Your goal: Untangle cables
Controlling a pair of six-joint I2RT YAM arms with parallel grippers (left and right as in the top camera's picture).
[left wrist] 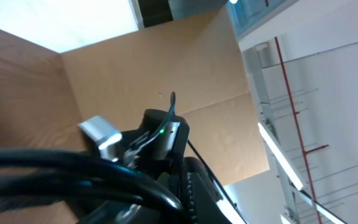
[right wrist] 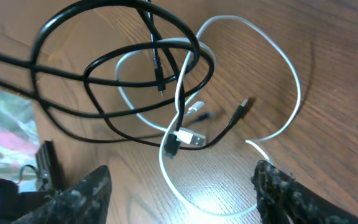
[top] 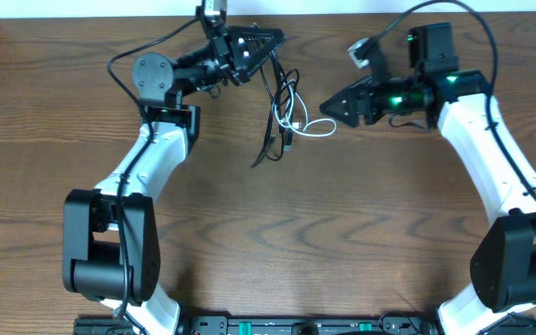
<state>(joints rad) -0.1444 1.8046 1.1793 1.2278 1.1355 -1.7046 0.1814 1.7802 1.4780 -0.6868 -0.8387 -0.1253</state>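
Cables point(top: 282, 116): several black cables point(right wrist: 211, 62) and one white cable point(right wrist: 298, 93), tangled and hanging from the left gripper above the wooden table point(top: 268, 242) toward its far edge, between the two arms. Position: the bundle's long axis runs from far to near, from the left gripper point(top: 266, 45) down to a loose black end nearer the robot. The right gripper point(right wrist: 182, 180) faces the bundle side-on, with the knot straight ahead of its fingertips. Left gripper: closed; a black cable rises to its tip and looks pinched and lifted there, though the contact itself is not clearly shown. Right gripper: fingers spread wide, holding nothing; a bend of the white cable is beyond the fingertips. Condition, black: longer, thin, coiled in several overlapping loops, with a small plug point(right wrist: 240, 112) hanging free. Condition, white: shorter, one broad open loop swinging out toward the right arm, its strand threaded through the black coils and ending in a metal-tipped plug point(right wrist: 194, 138) at the crossing. Judgement: the right arm is nearer the white loop and best placed to draw it away from the held black ones.
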